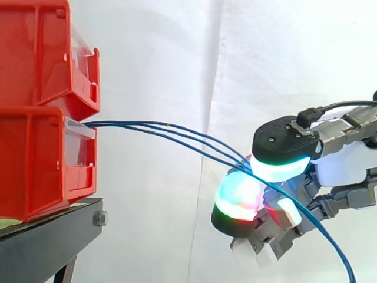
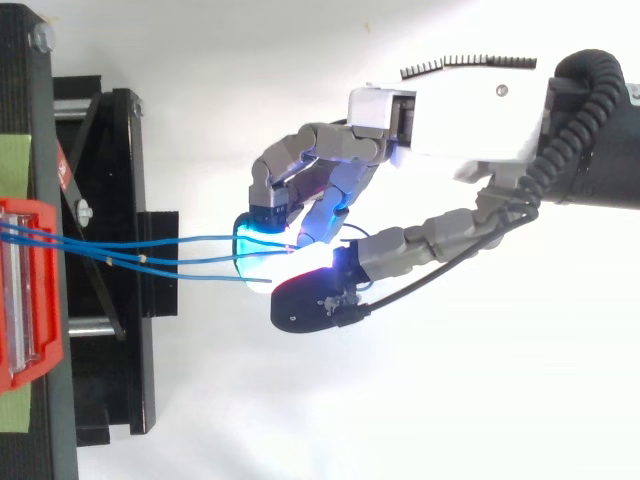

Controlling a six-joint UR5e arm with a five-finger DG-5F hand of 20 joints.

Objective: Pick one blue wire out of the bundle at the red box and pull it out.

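Three thin blue wires run from the front of the lower red bin rightwards to my hand. The hand's fingers are curled, and the wires pass between an upper black fingertip glowing green-white and a lower fingertip glowing green and red. More than one wire carries on past the hand, down to the lower right. In the top view the wires reach the cyan-lit fingertips of the hand. The lowest wire runs in between the fingertips. How many wires are pinched is hidden.
A second red bin is stacked on the lower one, and both stand on a black stand at the left. A white curtain hangs behind. The arm comes in from the right edge.
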